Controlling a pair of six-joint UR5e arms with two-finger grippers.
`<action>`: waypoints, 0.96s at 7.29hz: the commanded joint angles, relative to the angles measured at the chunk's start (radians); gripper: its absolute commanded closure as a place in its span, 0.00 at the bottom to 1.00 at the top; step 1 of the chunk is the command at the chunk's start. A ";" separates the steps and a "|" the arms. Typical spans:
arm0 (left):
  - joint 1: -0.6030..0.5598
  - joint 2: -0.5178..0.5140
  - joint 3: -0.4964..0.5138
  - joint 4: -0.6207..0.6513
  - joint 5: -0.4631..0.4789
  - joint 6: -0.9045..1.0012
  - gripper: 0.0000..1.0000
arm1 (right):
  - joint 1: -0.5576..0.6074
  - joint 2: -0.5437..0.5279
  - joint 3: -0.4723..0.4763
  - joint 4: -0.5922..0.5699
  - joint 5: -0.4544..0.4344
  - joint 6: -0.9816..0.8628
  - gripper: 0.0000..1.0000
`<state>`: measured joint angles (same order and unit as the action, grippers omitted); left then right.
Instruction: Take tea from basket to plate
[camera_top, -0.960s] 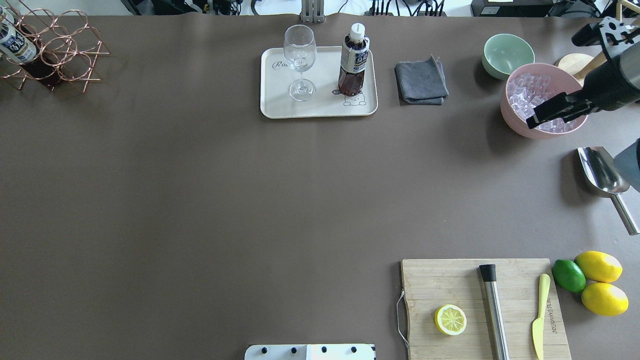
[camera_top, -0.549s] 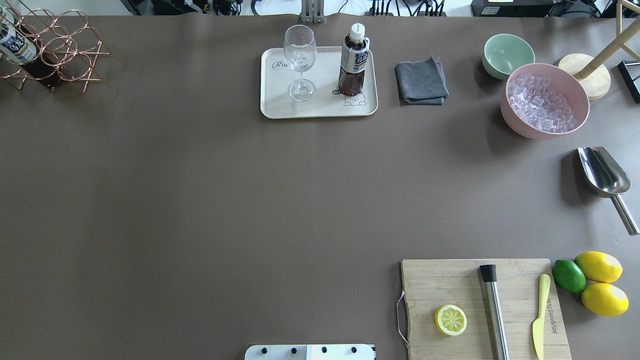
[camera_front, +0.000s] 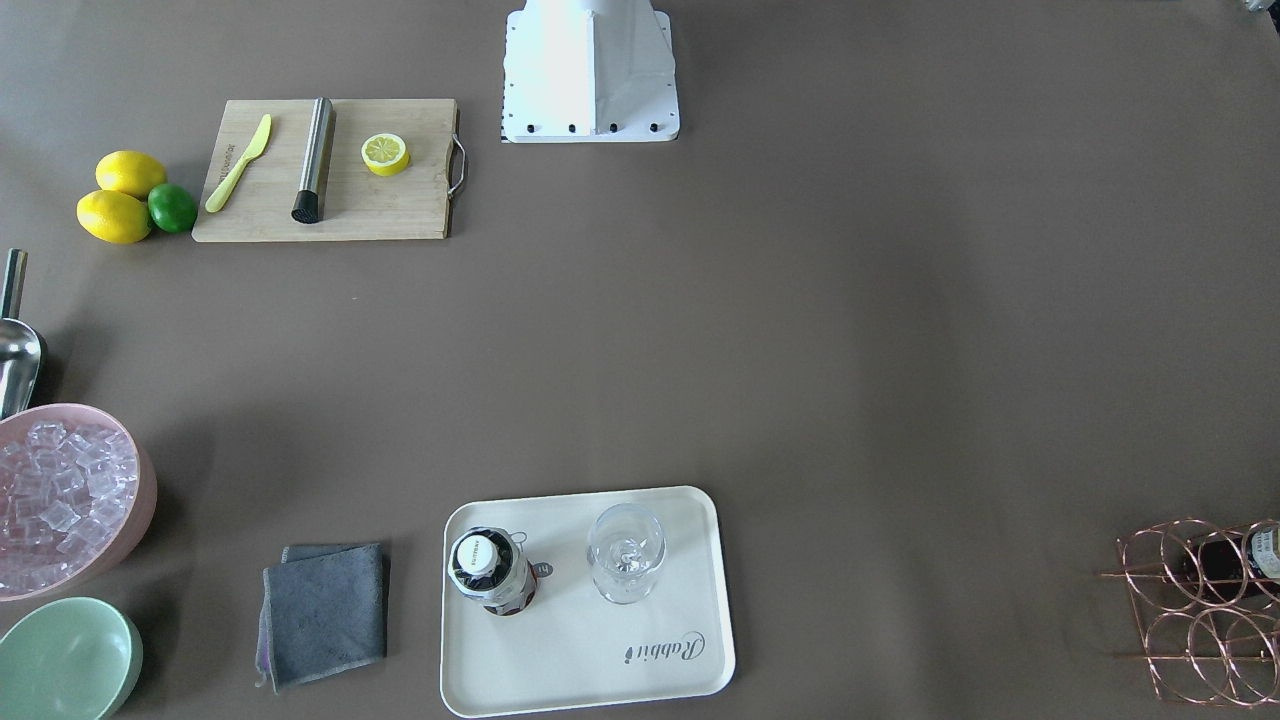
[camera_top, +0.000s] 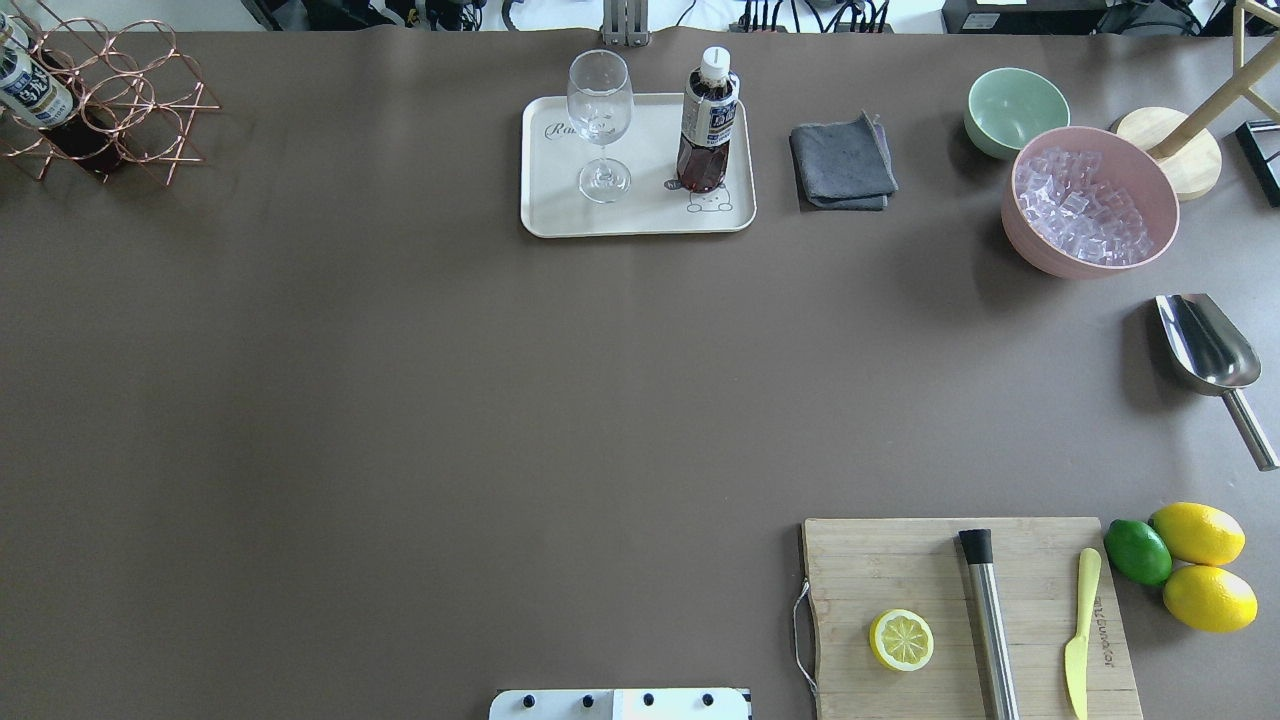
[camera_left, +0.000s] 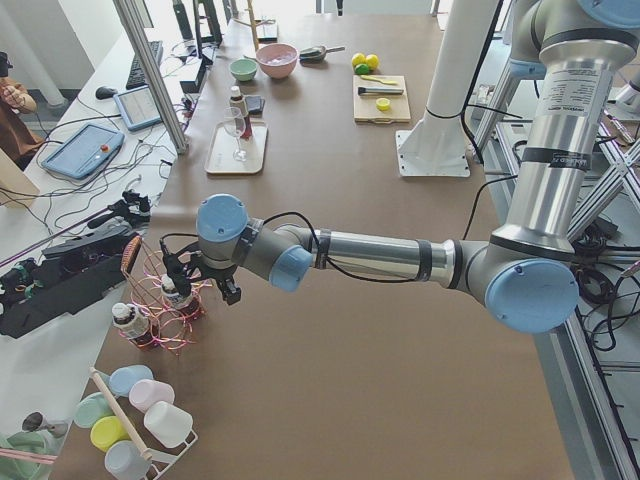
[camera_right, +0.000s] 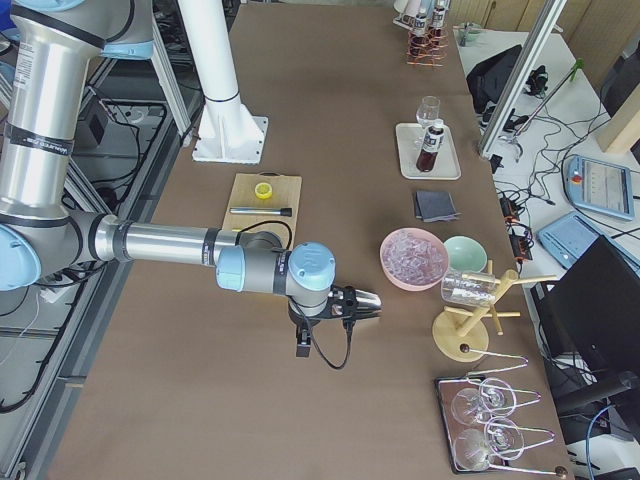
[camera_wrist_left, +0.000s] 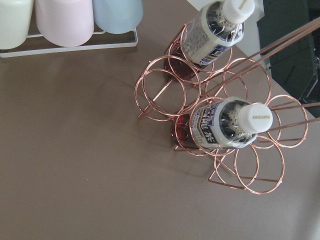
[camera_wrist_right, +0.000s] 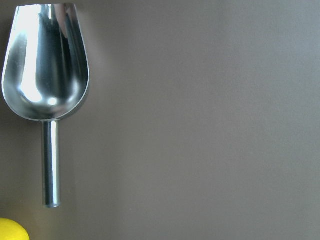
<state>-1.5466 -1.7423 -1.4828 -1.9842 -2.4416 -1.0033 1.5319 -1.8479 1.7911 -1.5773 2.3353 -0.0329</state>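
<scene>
One tea bottle (camera_top: 708, 120) stands upright on the cream plate (camera_top: 560, 215), next to a wine glass (camera_top: 599, 120); both also show in the front view, the tea bottle (camera_front: 490, 570) on the plate (camera_front: 600, 670). The copper basket (camera_top: 120, 110) sits at the far left corner. In the left wrist view the basket (camera_wrist_left: 250, 165) holds two more tea bottles, one (camera_wrist_left: 225, 125) just below the camera and another (camera_wrist_left: 217, 32) behind it. My left gripper (camera_left: 200, 283) hovers right over the basket (camera_left: 160, 305); it is open. My right gripper (camera_right: 368, 300) hangs over bare table; it is open too.
A grey cloth (camera_top: 842, 162), a green bowl (camera_top: 1015, 108) and a pink bowl of ice (camera_top: 1090, 200) lie right of the plate. A metal scoop (camera_top: 1205, 345) is at the right edge. A cutting board (camera_top: 965, 615) with a half lemon, and whole lemons with a lime, sit near right.
A second ago my right arm showed over the pink ice bowl at the overhead view's right edge; it has since drawn out of that view. The bottles, plate and basket have not moved.
</scene>
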 joint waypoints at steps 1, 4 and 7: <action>0.039 0.050 -0.013 0.013 0.030 0.266 0.03 | 0.019 0.002 -0.030 0.005 -0.043 -0.007 0.00; 0.040 0.185 -0.109 0.015 0.032 0.554 0.03 | 0.019 0.007 -0.030 0.006 -0.051 -0.009 0.00; 0.034 0.207 -0.143 0.170 0.038 0.695 0.03 | 0.019 0.009 -0.032 0.008 -0.053 0.001 0.00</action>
<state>-1.5067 -1.5393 -1.6028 -1.9426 -2.4057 -0.3925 1.5508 -1.8410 1.7613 -1.5697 2.2842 -0.0372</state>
